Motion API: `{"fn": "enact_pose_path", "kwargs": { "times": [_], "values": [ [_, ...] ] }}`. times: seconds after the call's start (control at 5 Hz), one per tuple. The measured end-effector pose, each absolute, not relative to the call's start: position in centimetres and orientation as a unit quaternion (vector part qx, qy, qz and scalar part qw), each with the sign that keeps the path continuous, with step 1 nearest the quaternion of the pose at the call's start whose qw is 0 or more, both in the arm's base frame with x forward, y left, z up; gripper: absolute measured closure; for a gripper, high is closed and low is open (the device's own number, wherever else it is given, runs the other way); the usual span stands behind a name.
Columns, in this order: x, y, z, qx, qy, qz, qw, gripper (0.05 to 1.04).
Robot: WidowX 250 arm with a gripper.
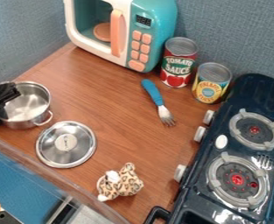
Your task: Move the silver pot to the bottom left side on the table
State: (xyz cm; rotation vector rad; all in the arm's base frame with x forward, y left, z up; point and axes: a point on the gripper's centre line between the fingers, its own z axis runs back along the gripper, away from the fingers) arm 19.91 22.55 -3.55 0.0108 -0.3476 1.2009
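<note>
At the left edge, the black gripper (1,99) is over the left side of the silver pot (32,101), covering part of its rim and wall. The pot stands upright and uncovered on the brown table (112,124), near the table's left corner. One loop handle of the pot points toward the lower right; the opposite side is hidden behind the gripper.
Just below and right of the pot lies a silver lid (66,144). A leopard-print plush toy (120,183) and a blue-handled fork (157,101) are farther right. Two cans (178,63), a toy microwave (124,30) and a dark stove (235,153) stand beyond.
</note>
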Motion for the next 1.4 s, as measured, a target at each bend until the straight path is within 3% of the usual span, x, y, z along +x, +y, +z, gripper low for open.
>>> {"fn": "enact_pose_path", "kwargs": {
  "times": [0.4,0.6,1.0,1.2,1.4],
  "values": [
    [19.9,22.8,-3.7,0.020,-0.139,0.557,0.818,0.991],
    [19.5,22.2,-3.8,0.010,-0.122,0.556,0.822,0.828],
    [19.0,21.6,-2.0,-0.008,-0.106,0.574,0.812,0.250],
    [18.8,21.9,0.9,0.006,-0.118,0.573,0.811,0.076],
    [19.3,22.2,3.6,0.010,-0.156,0.565,0.810,0.079]
  ]
}}
